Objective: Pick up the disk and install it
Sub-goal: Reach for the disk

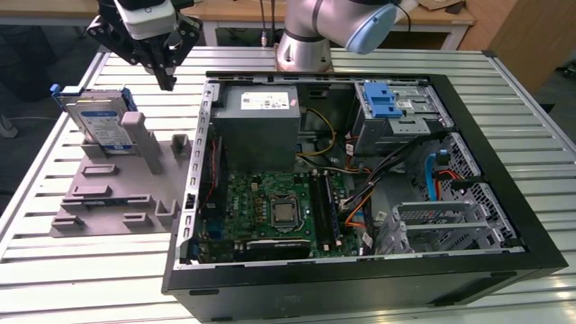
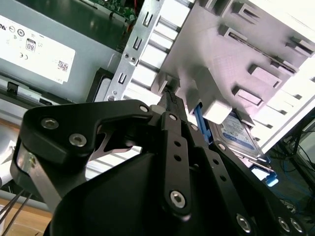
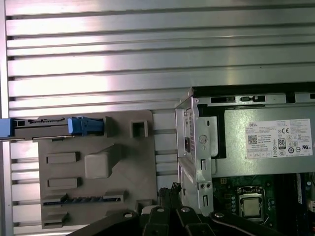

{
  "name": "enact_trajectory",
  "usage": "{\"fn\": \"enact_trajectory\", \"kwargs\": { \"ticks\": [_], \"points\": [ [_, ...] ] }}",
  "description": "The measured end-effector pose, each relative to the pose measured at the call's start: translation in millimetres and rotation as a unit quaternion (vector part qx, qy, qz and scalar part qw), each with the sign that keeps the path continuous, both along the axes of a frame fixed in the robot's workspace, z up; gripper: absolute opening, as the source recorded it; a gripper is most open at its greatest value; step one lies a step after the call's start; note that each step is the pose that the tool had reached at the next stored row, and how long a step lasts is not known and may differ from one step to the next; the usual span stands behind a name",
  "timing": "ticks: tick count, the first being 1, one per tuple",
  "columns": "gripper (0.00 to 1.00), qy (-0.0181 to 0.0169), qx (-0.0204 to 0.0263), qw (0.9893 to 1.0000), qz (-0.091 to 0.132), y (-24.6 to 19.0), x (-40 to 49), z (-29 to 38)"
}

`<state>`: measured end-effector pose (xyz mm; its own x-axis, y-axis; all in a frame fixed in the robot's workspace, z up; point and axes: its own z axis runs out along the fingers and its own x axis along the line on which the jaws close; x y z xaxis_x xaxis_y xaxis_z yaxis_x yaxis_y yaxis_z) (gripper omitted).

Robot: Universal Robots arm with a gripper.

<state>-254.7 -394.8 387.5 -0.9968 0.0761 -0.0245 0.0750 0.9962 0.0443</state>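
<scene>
The disk point(image 1: 97, 123) is a silver hard drive with a white-and-blue label in a blue bracket. It stands on edge in a grey holder point(image 1: 108, 199) at the exterior view's left, outside the computer case. It appears edge-on in the first wrist view point(image 3: 54, 127) and partly behind the holder in the second wrist view point(image 2: 237, 132). My gripper point(image 1: 166, 82) hangs above the table between the disk and the case wall. Its black fingers point(image 2: 170, 98) are shut together with nothing in them, and they also reach into the first wrist view point(image 3: 172, 191).
The open black computer case point(image 1: 504, 169) lies on the slatted metal table point(image 1: 54, 270). Inside it are a grey power supply point(image 1: 261, 121), a motherboard point(image 1: 274, 209), cables, and a metal drive bay with a blue latch point(image 1: 382, 101) at the back right.
</scene>
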Motion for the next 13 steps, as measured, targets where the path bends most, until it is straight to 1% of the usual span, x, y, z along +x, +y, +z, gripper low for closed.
{"fn": "enact_trajectory", "kwargs": {
  "ticks": [4, 6, 8, 13],
  "points": [
    [0.11, 0.0000, 0.0000, 1.0000, 0.000, 9.7, -4.0, -0.1],
    [0.11, 0.0000, 0.0000, 1.0000, 0.000, 12.4, -7.6, 0.0],
    [0.11, 0.0000, 0.0000, 1.0000, 0.000, 13.4, -11.4, -0.1],
    [0.11, 0.0000, 0.0000, 1.0000, 0.000, 13.6, -12.5, -0.1]
  ]
}}
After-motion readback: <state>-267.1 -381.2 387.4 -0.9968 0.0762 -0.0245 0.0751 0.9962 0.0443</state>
